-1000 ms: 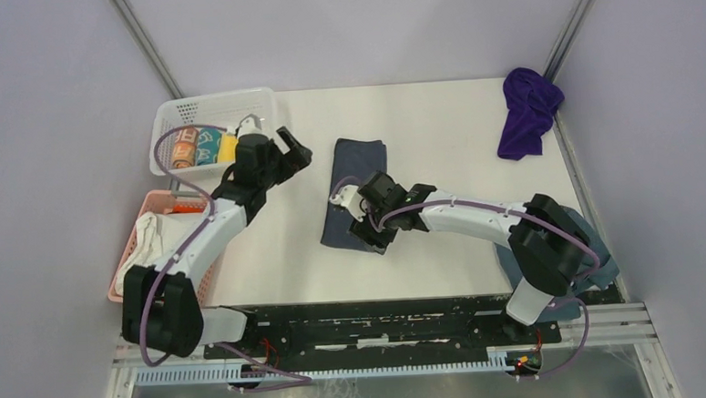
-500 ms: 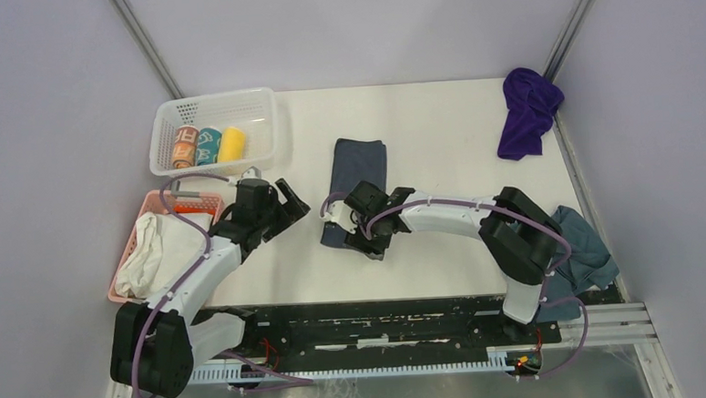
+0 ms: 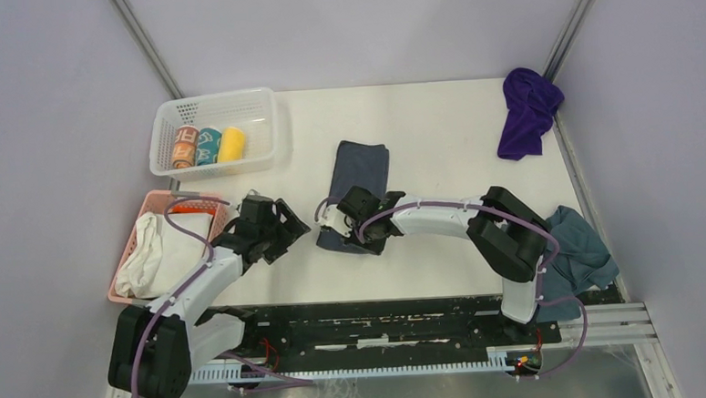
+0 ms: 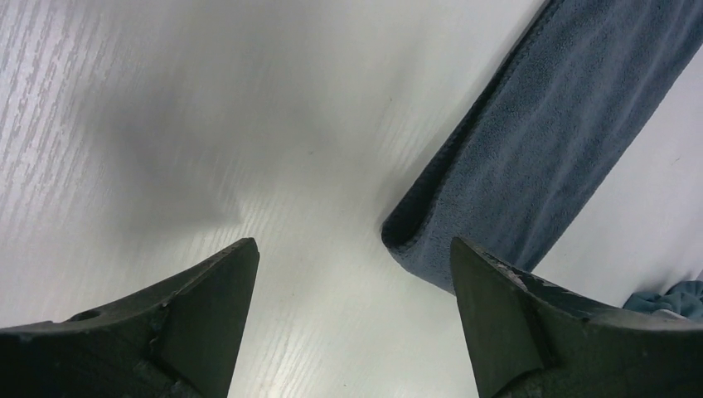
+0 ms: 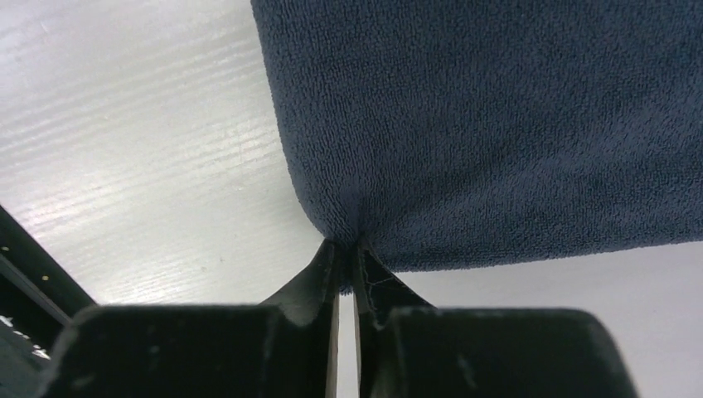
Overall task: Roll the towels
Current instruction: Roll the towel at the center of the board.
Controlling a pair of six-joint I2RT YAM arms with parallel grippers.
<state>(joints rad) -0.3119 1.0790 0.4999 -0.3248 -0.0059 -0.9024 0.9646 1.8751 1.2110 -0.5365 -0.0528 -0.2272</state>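
The slate-grey towel (image 3: 361, 168) lies folded into a long strip in the middle of the table. My right gripper (image 3: 345, 232) is at its near end. In the right wrist view the right gripper (image 5: 348, 245) is shut on the near corner of the grey towel (image 5: 497, 124), and the cloth puckers between the fingers. My left gripper (image 3: 292, 226) is low just left of that near end, open. In the left wrist view the left gripper (image 4: 352, 245) has bare table between its fingers, and the folded edge of the grey towel (image 4: 530, 141) lies by the right finger. The purple towel (image 3: 527, 110) lies crumpled at the far right corner.
A white basket (image 3: 263, 122) at the back left holds three rolled towels. A pink basket (image 3: 145, 208) with a white cloth bundle sits by the left arm. A teal-grey cloth (image 3: 578, 253) lies beside the right arm's base. Grey walls stand on both sides.
My left arm has drawn back from the white basket and come down beside the grey towel's near end. My right gripper has shifted slightly left and closed on the towel's corner.
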